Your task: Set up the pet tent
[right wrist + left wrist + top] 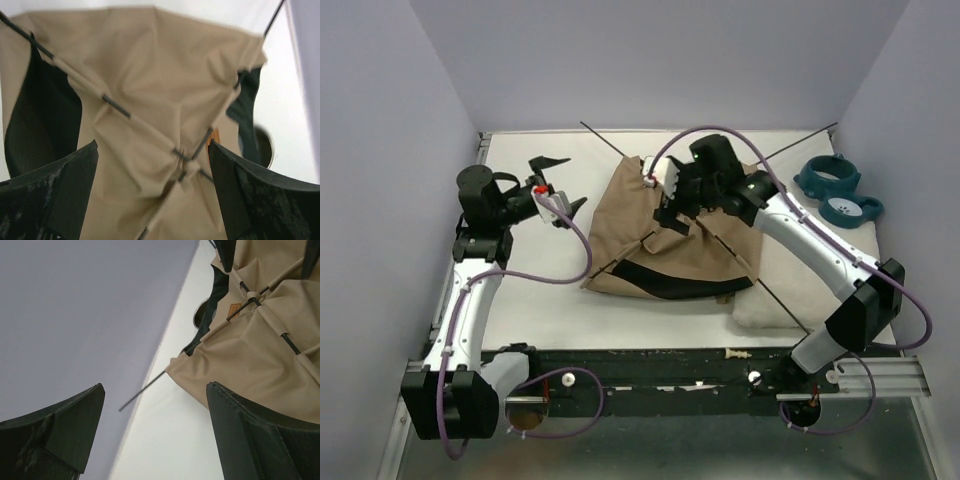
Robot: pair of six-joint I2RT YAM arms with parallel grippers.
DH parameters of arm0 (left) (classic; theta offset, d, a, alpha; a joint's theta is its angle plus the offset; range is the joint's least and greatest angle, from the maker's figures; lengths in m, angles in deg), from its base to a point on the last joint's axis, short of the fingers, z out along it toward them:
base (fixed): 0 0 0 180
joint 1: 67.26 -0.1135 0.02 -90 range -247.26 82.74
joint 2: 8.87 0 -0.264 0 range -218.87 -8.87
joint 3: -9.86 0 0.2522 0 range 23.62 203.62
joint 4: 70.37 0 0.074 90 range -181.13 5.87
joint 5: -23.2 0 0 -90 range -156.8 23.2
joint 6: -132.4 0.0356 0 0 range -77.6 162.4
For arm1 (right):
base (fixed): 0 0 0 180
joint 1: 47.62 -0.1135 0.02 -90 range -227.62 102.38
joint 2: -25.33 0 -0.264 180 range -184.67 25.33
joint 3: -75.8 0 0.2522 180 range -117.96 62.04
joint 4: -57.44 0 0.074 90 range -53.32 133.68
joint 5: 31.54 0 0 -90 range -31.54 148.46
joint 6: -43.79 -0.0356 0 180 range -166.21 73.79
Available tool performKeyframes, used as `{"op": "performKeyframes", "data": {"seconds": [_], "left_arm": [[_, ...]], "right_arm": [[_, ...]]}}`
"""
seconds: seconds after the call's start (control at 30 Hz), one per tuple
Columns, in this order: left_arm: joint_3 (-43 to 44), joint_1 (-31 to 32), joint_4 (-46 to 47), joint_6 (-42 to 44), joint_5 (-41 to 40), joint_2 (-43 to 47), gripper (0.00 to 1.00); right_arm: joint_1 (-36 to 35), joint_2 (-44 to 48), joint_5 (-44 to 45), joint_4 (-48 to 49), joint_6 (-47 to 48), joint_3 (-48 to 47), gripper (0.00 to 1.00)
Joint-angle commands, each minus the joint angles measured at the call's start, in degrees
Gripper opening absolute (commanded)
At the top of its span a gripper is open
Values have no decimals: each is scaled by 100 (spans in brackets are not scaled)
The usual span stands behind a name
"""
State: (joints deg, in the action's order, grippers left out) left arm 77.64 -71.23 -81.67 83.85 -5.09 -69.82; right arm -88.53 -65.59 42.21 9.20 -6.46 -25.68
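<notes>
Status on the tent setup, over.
Left gripper open, clear of the tent. Right gripper open, over it. Pet tent slumped, poles threaded and crossed. White cushion against its right side.

This place looks like a robotics lab, more exactly a small test cell. A white desk (pixel 550 300) is closed in by plain grey-violet walls (pixel 380 150) on the left, the back and the right. At its near edge a metal rail (pixel 890 372) carries two robot arms, the left arm (pixel 470 310) and the right arm (pixel 820 250), with purple cables (pixel 588 250) looping loosely beside them. The pet tent (pixel 640 230) and a teal bowl stand (pixel 812 183) are home things, but they lie on this desk.
</notes>
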Motion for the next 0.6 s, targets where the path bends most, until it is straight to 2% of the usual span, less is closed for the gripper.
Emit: {"op": "performKeyframes", "data": {"seconds": [0.0, 0.1, 0.17, 0.27, 0.4, 0.5, 0.57], "left_arm": [[-320, 870, 208, 2234, -466, 320, 99], [-638, 1336, 667, 2674, -695, 382, 99], [-796, 1600, 1001, 2850, -818, 382, 99], [-841, 1855, 1231, 2921, -950, 321, 99], [-726, 1970, 932, 2930, -1021, 215, 99], [-726, 1979, 923, 2633, -1231, 171, 99], [-578, 1979, 870, 2098, -1424, 110, 99]], "right_arm": [[942, 12, -817, -1672, -512, -131, 97], [1444, 12, -1213, -2693, -442, 26, 94], [1620, 152, -1275, -2906, -433, 385, 92], [1691, 425, -1092, -2767, -432, 1132, 92], [1709, 365, -976, -2573, -503, 1696, 92], [1709, 84, -1082, -2371, -634, 1741, 85], [1709, -136, -1239, -2309, -757, 1627, 75]]}}
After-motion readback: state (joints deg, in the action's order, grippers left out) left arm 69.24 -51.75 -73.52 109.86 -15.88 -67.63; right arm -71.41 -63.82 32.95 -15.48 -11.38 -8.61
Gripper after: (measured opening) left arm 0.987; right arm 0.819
